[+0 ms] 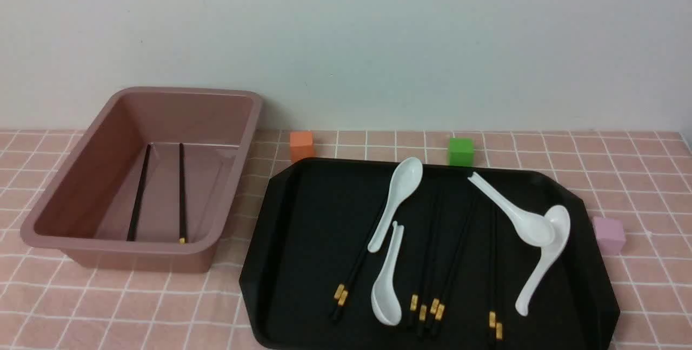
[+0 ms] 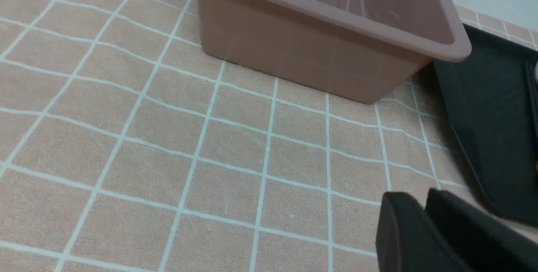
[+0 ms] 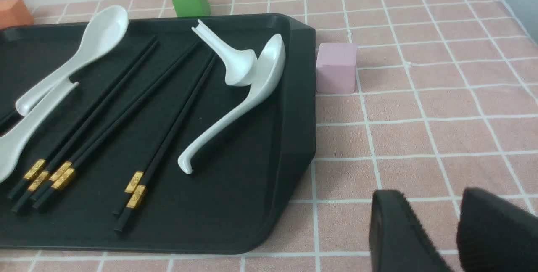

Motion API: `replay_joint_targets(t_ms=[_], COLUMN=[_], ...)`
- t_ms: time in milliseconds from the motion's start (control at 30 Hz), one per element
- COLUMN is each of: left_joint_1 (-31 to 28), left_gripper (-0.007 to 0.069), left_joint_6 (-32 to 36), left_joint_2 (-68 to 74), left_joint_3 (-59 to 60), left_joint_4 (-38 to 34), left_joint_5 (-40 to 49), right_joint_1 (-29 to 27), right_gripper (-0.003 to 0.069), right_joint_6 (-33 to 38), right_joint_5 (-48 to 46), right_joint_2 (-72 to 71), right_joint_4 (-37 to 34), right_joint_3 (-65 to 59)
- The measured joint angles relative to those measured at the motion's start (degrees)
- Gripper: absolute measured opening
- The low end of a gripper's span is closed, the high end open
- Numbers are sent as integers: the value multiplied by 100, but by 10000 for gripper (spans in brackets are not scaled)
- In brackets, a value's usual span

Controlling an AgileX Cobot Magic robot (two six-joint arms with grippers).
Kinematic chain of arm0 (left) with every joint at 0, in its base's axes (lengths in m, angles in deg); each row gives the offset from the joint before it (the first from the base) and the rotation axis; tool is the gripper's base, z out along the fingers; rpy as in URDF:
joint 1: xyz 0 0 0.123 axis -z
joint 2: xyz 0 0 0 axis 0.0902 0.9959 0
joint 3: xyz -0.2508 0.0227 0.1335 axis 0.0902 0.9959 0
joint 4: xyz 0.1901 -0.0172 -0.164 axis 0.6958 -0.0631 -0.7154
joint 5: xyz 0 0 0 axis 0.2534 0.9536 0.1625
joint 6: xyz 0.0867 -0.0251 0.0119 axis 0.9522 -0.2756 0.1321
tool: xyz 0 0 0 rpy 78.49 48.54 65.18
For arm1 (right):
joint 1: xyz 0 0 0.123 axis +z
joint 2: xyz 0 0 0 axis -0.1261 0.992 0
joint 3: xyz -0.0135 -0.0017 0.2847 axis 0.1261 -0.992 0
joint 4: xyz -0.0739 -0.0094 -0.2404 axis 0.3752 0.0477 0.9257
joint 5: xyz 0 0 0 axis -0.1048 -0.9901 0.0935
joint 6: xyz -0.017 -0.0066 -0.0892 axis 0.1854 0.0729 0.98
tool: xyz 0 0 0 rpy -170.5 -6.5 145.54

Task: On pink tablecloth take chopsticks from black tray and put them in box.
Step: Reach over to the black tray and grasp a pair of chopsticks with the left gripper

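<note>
The box [image 1: 189,92] stands at the left on the pink tablecloth [image 1: 108,306] with two chopsticks [image 1: 181,193] lying inside. The black tray [image 1: 303,220] lies to its right and holds several more chopsticks [image 1: 435,306], gold bands toward the near edge. Neither gripper shows in the front view. In the left wrist view my left gripper [image 2: 416,198] is slightly open and empty, low over the cloth in front of the box [image 2: 311,57] beside the tray's corner [image 2: 491,108]. In the right wrist view my right gripper [image 3: 431,198] is open and empty over the cloth, beside the tray [image 3: 235,204] and its chopsticks [image 3: 170,135].
Several white soup spoons [image 1: 403,187] lie among the chopsticks on the tray, two of them stacked at its right [image 1: 546,231]. An orange cube [image 1: 301,145] and a green cube [image 1: 460,151] sit behind the tray. A pink cube [image 1: 609,235] sits at its right. A wall rises behind.
</note>
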Motion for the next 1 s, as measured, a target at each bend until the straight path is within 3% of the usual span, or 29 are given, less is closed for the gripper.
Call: replay_joint_targets(t_ms=[767,1000], left_joint_1=[0,0], left_gripper=[101,105], left_joint_6=[0,-860], left_joint_2=[0,0], left_joint_3=[0,0], left_joint_4=[-6,-1517], left_joint_5=[-32,-778], right_joint_1=[0,0], right_gripper=[240,240], right_joint_6=[0,0], right_joint_5=[0,0], right_joint_2=[0,0], right_joint_4=[0,0], right_joint_3=[0,0])
